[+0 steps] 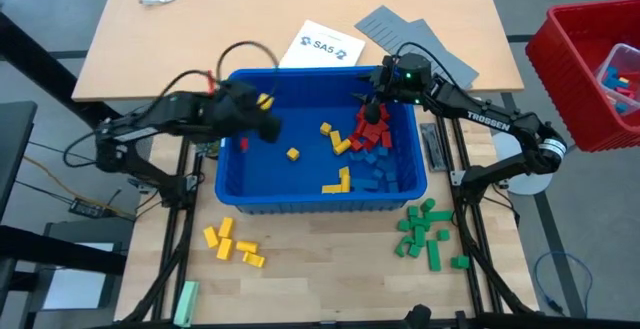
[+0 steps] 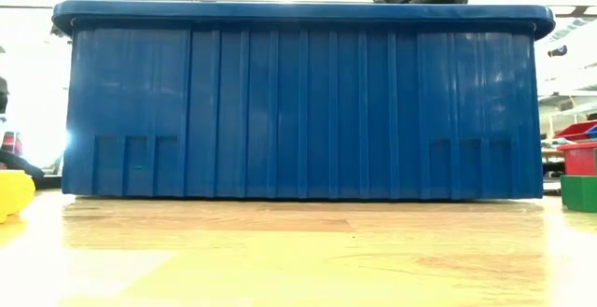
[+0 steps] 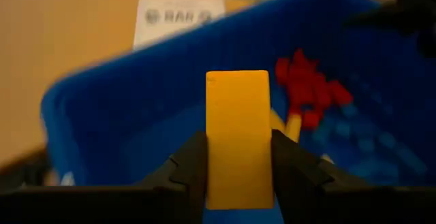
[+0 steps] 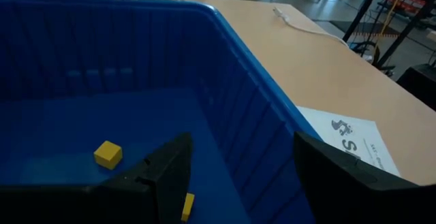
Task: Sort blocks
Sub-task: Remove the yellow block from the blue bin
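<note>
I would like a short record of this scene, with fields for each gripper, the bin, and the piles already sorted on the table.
left gripper: shut on a yellow block, above the bin's left part
right gripper: open, empty, over the bin's far right corner
blue bin: holds red, blue and yellow blocks
yellow pile: on the table, front left of the bin
green pile: on the table, front right of the bin

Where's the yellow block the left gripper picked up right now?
The yellow block is clamped in the left gripper, held above the left rear part of the blue bin, well away from the yellow pile on the table in front.
</note>
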Controlling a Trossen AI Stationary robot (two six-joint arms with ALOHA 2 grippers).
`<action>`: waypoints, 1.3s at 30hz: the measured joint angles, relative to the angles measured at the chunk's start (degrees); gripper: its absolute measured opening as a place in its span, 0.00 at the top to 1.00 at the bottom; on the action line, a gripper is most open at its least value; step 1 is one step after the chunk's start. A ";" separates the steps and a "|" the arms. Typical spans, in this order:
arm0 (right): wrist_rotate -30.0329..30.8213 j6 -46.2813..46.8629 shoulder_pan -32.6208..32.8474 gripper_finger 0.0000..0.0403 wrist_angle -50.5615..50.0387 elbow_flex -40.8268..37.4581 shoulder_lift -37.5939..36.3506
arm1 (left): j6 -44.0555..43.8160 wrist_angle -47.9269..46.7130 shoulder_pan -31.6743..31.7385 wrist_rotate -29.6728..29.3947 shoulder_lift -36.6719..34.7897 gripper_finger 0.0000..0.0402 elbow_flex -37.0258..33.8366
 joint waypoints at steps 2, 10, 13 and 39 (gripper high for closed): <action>0.00 0.00 -0.01 0.41 0.00 0.00 0.00 | -5.60 -5.34 -2.34 0.14 -1.60 0.66 0.00; 0.00 1.35 0.00 0.41 0.18 0.00 0.00 | -23.36 -17.17 -10.29 4.86 -5.26 0.66 -2.11; 0.00 2.78 -0.02 0.41 0.61 0.00 0.00 | -25.78 -17.19 -12.15 7.16 -5.90 0.66 -4.12; 0.00 4.04 0.08 0.41 2.27 0.00 0.00 | -25.95 0.19 -44.42 31.56 -4.84 0.66 -24.71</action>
